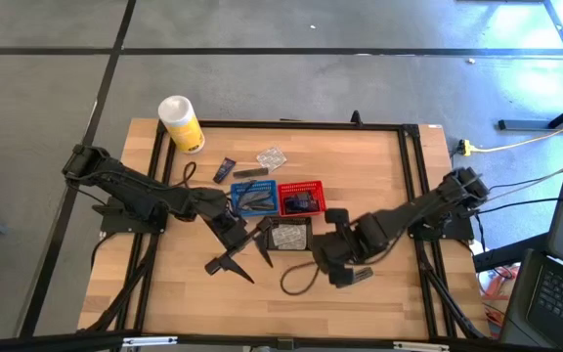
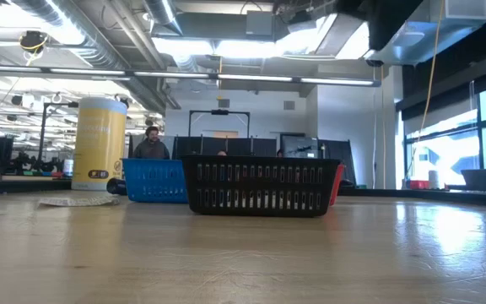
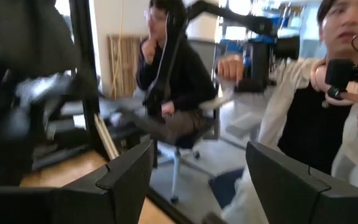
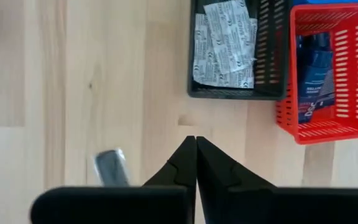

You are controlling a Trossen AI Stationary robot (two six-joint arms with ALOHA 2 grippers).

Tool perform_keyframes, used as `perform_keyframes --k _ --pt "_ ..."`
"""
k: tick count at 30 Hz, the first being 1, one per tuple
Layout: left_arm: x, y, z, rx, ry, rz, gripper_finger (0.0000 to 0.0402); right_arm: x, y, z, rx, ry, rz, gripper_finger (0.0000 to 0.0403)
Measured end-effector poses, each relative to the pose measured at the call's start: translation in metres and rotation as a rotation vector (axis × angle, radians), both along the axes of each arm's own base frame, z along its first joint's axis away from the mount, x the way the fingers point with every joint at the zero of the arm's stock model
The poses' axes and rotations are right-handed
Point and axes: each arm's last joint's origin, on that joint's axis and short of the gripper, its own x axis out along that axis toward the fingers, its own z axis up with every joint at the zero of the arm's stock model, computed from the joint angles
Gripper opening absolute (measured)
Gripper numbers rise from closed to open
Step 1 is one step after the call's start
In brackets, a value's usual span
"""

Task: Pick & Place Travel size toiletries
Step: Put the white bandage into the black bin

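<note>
While your left gripper [image 1: 242,256] hangs with its jaws spread wide and empty at seven o'clock of the blue basket [image 1: 253,198], you have loose toiletries on the table: a navy tube [image 1: 225,169], a grey tube [image 1: 250,173] and a clear packet [image 1: 273,156] at twelve o'clock of that basket. White packets [image 4: 224,42] fill the black basket [image 4: 269,50]. Your right gripper [image 4: 196,163] is pinched closed, holding nothing.

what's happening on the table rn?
Two robot arms are sorting small toiletries into baskets. The black basket holds clear packets, the red basket navy sachets, the blue basket some grey tubes. The right claw is shut and empty over bare table beside the black basket. The left claw is open, holding nothing. A few items wait near the yellow canister.
</note>
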Motion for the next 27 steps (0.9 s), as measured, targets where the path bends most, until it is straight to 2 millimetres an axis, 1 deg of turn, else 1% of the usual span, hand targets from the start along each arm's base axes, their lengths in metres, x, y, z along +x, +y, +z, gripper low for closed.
perform_keyframes --k 8,11,15,21,25,27 --pt "-0.002 0.0 -0.017 0.04 0.187 0.012 0.0253 -0.029 0.045 0.004 -0.113 -0.142 -0.035 0.0004" --pt "-0.003 -0.003 -0.022 0.041 0.253 0.043 0.0253 -0.038 0.057 0.005 -0.15 -0.218 -0.083 0.0007" --pt "-0.008 -0.011 -0.034 0.092 0.382 0.144 0.0253 -0.049 0.069 -0.001 -0.149 -0.249 -0.121 0.0003" --pt "-0.022 -0.03 -0.049 0.148 0.56 0.279 0.0252 -0.056 0.076 -0.025 -0.119 -0.268 -0.161 0.0002" --pt "-0.033 -0.044 -0.054 0.169 0.632 0.315 0.0252 -0.056 0.075 -0.048 -0.101 -0.268 -0.163 0.0001" --pt "-0.038 -0.049 -0.057 0.172 0.682 0.339 0.0252 -0.057 0.071 -0.059 -0.11 -0.253 -0.174 0.0001"
